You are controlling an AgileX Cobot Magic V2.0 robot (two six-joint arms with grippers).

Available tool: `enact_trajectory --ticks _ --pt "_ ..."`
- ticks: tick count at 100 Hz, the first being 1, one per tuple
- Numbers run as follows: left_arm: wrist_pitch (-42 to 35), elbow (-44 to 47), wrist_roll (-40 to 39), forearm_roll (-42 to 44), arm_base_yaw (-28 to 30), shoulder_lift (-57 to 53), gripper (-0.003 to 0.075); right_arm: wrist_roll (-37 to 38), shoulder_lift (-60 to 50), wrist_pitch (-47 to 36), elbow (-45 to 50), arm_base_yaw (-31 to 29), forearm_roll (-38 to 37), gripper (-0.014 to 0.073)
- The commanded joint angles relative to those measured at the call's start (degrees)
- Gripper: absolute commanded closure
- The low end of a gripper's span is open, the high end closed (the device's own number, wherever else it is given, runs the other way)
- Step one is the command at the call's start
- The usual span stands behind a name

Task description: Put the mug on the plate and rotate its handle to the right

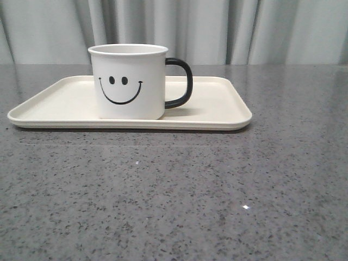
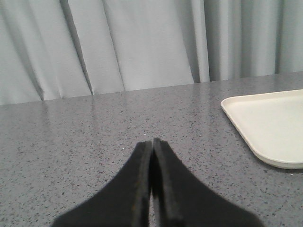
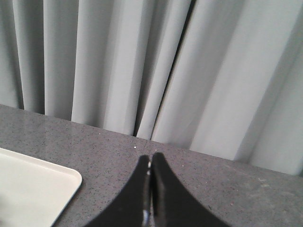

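The white mug (image 1: 129,81) stands upright on the cream plate (image 1: 54,106), left of the plate's middle, its smiley face toward the front camera. Its black handle (image 1: 182,81) points right. Neither gripper shows in the front view. In the left wrist view my left gripper (image 2: 152,142) is shut and empty above bare counter, with a corner of the plate (image 2: 270,125) off to its side. In the right wrist view my right gripper (image 3: 150,157) is shut and empty, with a corner of the plate (image 3: 33,189) beside it. The mug is outside both wrist views.
A grey speckled counter (image 1: 174,190) carries the plate. A pale grey curtain (image 1: 244,30) hangs along the counter's far edge.
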Motion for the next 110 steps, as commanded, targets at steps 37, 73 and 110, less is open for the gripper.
enact_trajectory --ticks 37,73,110 --pt "-3.99 0.43 0.04 -0.07 -0.39 -1.69 0.074 -0.39 -9.52 -7.53 1.77 11.0 1.9 0.0655" --pt "-3.99 0.43 0.04 -0.07 -0.39 -1.69 0.074 -0.34 -27.76 -13.56 23.41 21.36 4.0 0.0655" --pt "-3.99 0.43 0.04 -0.07 -0.39 -1.69 0.074 -0.39 -35.19 -23.32 39.65 21.36 11.54 0.0655"
